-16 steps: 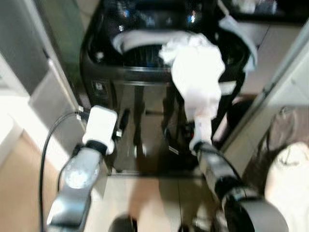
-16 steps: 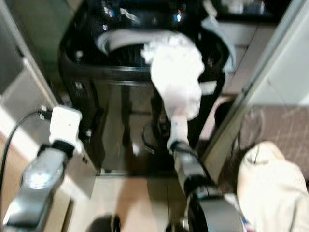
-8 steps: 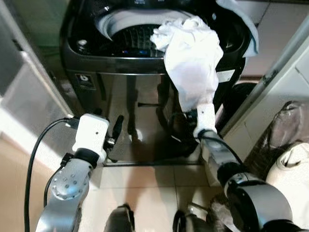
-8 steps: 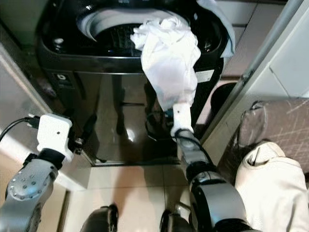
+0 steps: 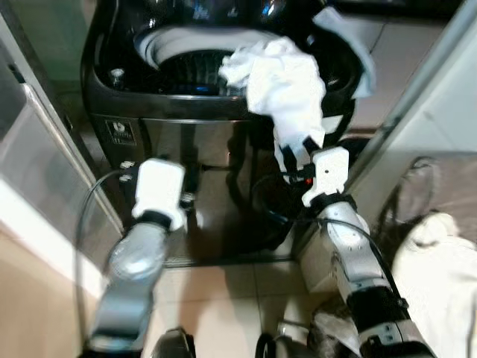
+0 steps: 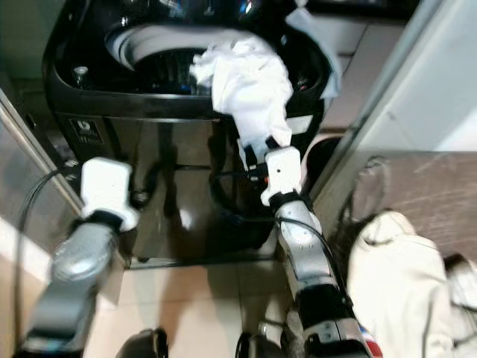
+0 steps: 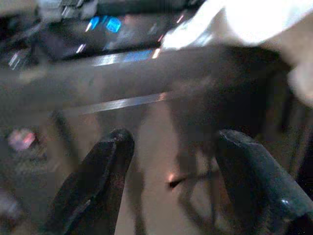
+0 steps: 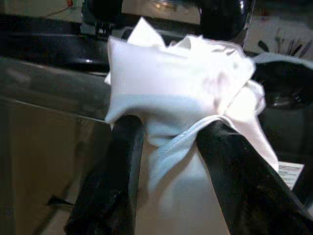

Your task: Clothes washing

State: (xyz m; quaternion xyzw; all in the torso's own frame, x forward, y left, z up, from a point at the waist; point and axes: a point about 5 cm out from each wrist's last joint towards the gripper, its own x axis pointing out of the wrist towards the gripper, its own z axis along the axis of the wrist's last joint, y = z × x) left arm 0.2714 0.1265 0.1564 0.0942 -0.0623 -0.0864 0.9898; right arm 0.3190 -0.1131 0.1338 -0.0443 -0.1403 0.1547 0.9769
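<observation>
While the white garment (image 5: 283, 86) drapes over the near rim of the open washing machine (image 5: 186, 134), loading looks only half done: it must yet drop into the drum. Right hand (image 8: 168, 147) is open at the cloth's lower part; left hand (image 7: 171, 166), spread and empty, apparently faces the machine's front.

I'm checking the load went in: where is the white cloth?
The crumpled white cloth hangs over the black top-loading washing machine's front rim, right of its drum opening, with the right gripper open against it.
</observation>
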